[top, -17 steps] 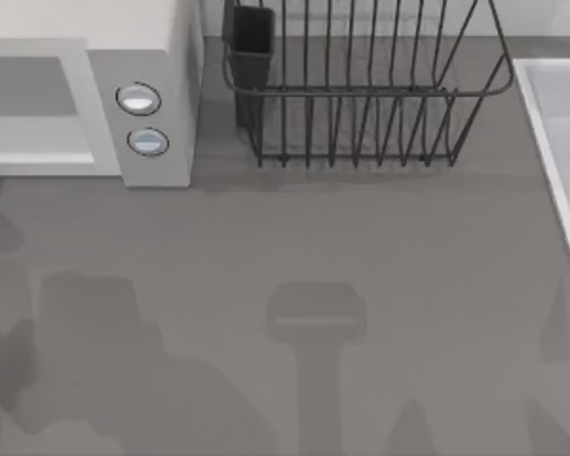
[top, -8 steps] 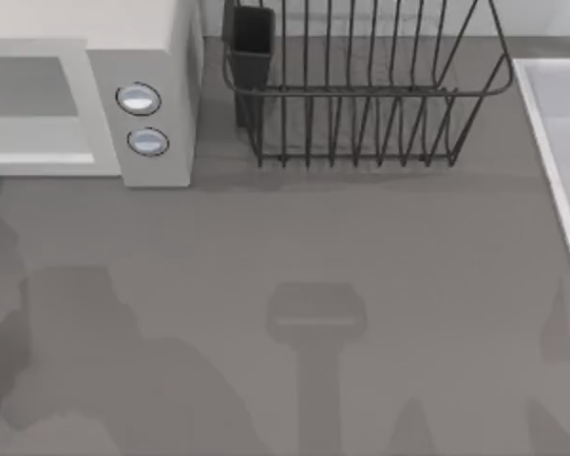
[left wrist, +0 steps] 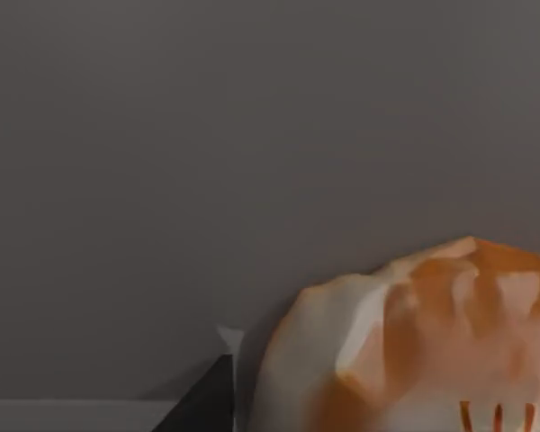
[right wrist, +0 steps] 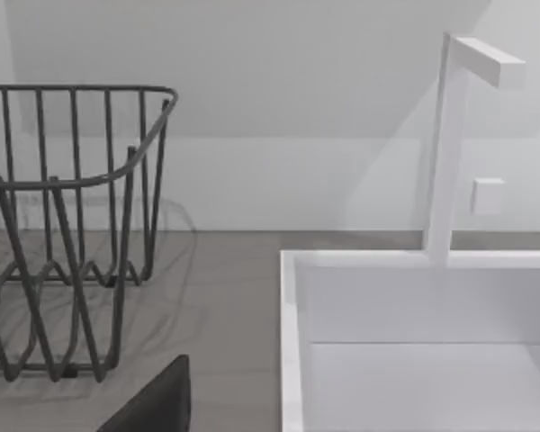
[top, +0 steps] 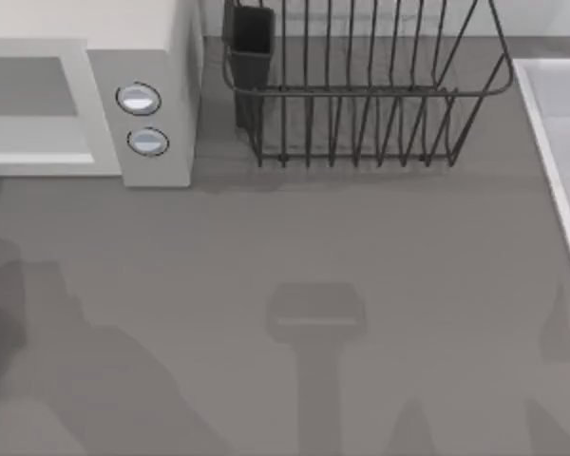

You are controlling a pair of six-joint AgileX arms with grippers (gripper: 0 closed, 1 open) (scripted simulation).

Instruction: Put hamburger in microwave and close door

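The microwave (top: 157, 57) is set at the table's (top: 294, 237) far left corner. Its open cavity is seen to the left of the two knobs (top: 139, 99), with the white frame (top: 38, 158) along the near edge. The door is not shut.

A dark wire rack (top: 361, 104) is placed right of the microwave, near the back, and a dark holder (top: 251, 33) is hung at its left end. A white sink (top: 560, 133) is let into the table at the right edge. Soft arm shadows are cast over the near half of the table.

In the left wrist view the hamburger (left wrist: 414, 342) is seen close up against a plain grey surface, just beside a dark part of the left gripper (left wrist: 205, 407). Whether that gripper is released or clenched on it cannot be told.

In the right wrist view a dark part of the right gripper (right wrist: 153, 405) is seen between rack and sink, with a white tap (right wrist: 445, 144) standing behind the sink. Its state cannot be told either.
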